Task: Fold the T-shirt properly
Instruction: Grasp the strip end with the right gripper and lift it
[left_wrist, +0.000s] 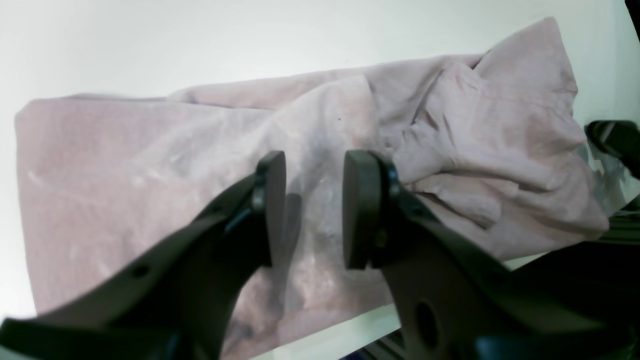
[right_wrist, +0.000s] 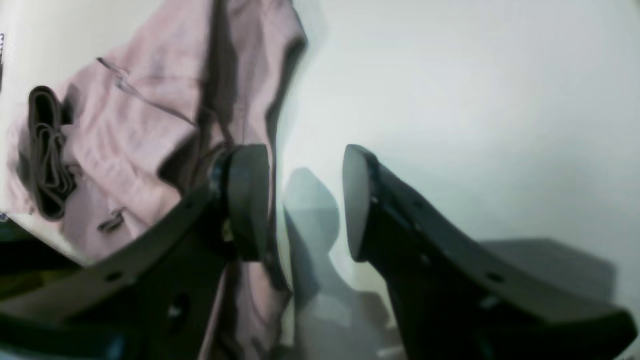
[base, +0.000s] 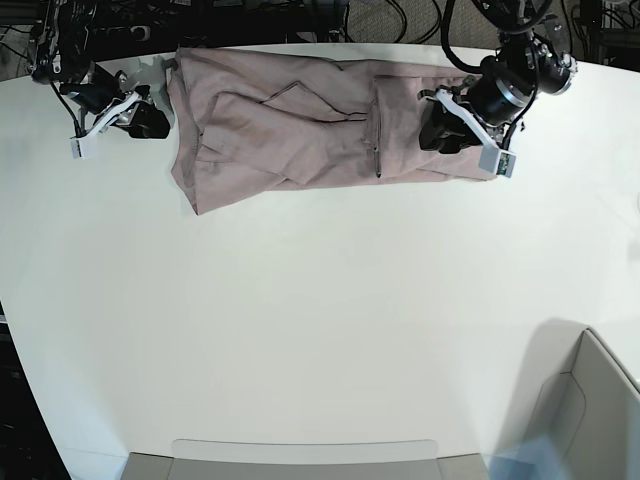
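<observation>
The dusty-pink T-shirt (base: 300, 130) lies along the far side of the white table (base: 320, 320), folded into a long wrinkled band. My left gripper (base: 438, 132) is over the shirt's right end. In the left wrist view its jaws (left_wrist: 314, 210) stand open well above the pink cloth (left_wrist: 150, 165), with nothing between them. My right gripper (base: 150, 124) is at the shirt's left edge. It is open (right_wrist: 302, 200) over bare table, with the shirt (right_wrist: 140, 125) beside its left finger (right_wrist: 247, 200).
A grey bin (base: 595, 400) stands at the front right corner. A flat grey tray (base: 300, 458) lies along the front edge. Cables and dark gear (base: 300, 15) crowd the space behind the table's far edge.
</observation>
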